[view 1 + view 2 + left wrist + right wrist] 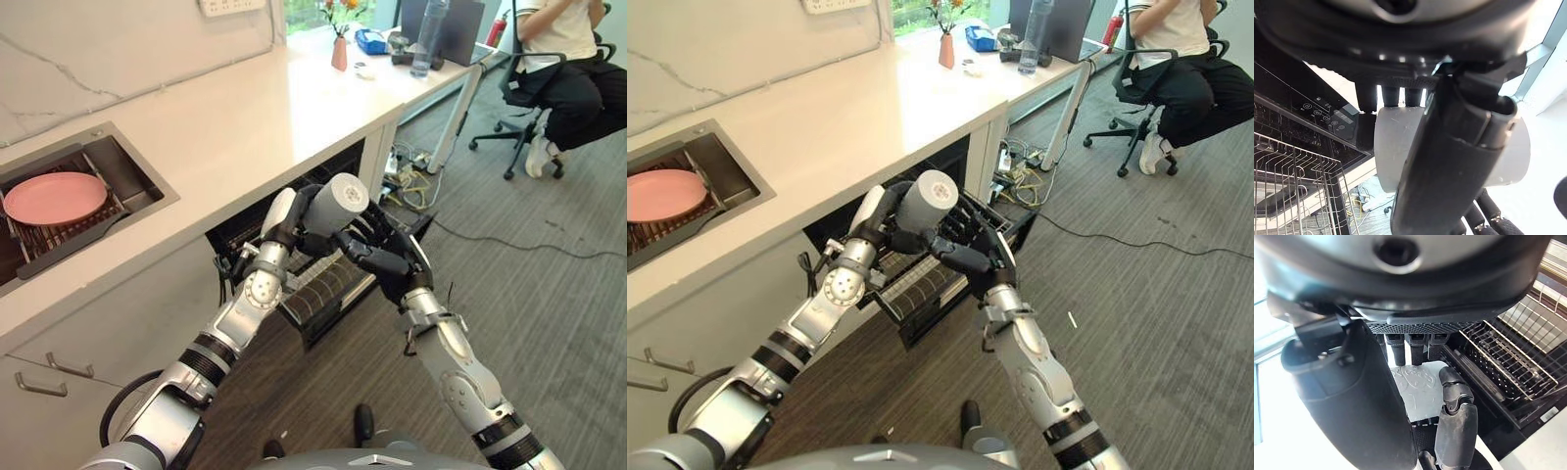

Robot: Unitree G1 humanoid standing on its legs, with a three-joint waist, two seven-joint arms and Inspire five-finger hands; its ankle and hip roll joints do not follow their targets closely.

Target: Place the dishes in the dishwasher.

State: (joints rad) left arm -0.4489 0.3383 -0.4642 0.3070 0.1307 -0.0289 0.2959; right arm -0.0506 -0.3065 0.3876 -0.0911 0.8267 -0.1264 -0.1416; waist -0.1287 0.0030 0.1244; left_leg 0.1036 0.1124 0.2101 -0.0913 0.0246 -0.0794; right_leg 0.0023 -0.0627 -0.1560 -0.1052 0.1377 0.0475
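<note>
The left hand (289,217) curls its fingers and thumb round a pale grey, smooth-sided cup (336,203), holding it tipped on its side with the flat base turned up toward the head camera. The right hand (384,257) is at the cup too, its fingers (1413,346) still spread open on the opposite side, so only the left hand grips the cup, in the air above the pulled-out wire dishwasher rack (323,289). That rack juts out of the dark opening under the white table (225,127).

Well apart, a round pink plate (55,197) lies on a ribbed rack in the sunken black sink (137,174) set in the table, not yet loaded. Farther off, a person (563,59) sits on an office chair.

The risk I see is in the change of hands: if one hand lets go before the other holds firmly, the smooth cup may slip and drop onto the wires or the floor. Lowering it tilted could also catch its rim on the tines.
</note>
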